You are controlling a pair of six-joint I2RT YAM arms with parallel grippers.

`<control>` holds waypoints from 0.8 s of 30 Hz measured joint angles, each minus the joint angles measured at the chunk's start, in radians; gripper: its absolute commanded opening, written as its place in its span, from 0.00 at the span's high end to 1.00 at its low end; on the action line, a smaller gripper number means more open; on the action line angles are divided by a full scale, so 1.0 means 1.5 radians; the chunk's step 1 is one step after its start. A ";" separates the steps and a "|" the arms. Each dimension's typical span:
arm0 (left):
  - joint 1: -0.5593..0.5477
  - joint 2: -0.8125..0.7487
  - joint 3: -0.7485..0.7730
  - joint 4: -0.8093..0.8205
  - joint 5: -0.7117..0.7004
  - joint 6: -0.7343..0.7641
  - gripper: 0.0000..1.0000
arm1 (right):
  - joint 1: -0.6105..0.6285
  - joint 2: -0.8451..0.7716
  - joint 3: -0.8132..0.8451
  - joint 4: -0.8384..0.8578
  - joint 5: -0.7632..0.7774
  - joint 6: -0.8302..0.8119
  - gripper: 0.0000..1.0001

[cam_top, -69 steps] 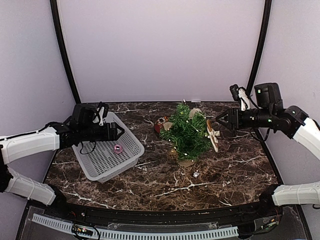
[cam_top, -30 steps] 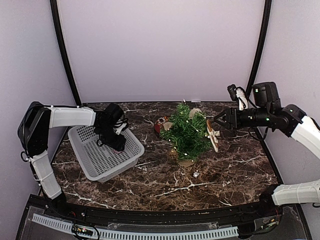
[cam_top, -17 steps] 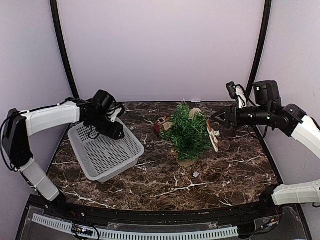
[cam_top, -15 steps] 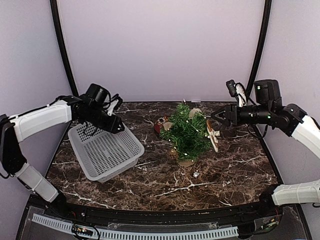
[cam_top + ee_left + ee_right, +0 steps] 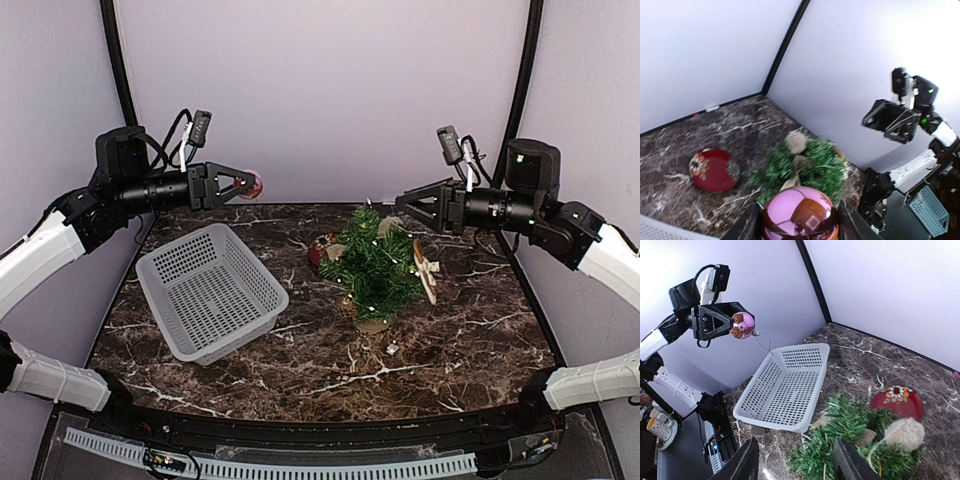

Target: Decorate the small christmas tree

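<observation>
Only right wrist: thread (image 5: 764,343) below bauble (image 5: 742,325)

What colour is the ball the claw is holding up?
Shiny pink-purple. The ball sits in the left claw, clearest in the left wrist view.

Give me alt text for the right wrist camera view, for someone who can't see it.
The left gripper, high at upper left, holds a shiny pink bauble beyond a white basket on the dark marble table. Nearer, the small christmas tree and a red plate sit past the right gripper, whose fingers are open and empty.
</observation>
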 measured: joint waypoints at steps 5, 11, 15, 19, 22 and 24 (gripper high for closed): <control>-0.049 -0.010 -0.013 0.124 0.094 -0.033 0.54 | 0.049 0.018 0.000 0.065 -0.020 -0.008 0.58; -0.116 0.027 -0.013 0.236 0.217 -0.068 0.56 | 0.116 0.065 0.051 0.070 -0.060 -0.057 0.61; -0.140 0.067 -0.014 0.306 0.301 -0.112 0.56 | 0.167 0.092 0.104 0.026 -0.076 -0.116 0.63; -0.164 0.098 -0.014 0.363 0.375 -0.146 0.56 | 0.210 0.093 0.128 -0.030 -0.089 -0.169 0.64; -0.182 0.112 -0.014 0.385 0.415 -0.158 0.56 | 0.236 0.098 0.149 -0.073 -0.092 -0.202 0.65; -0.191 0.119 -0.014 0.391 0.435 -0.164 0.57 | 0.253 0.105 0.165 -0.102 -0.091 -0.220 0.66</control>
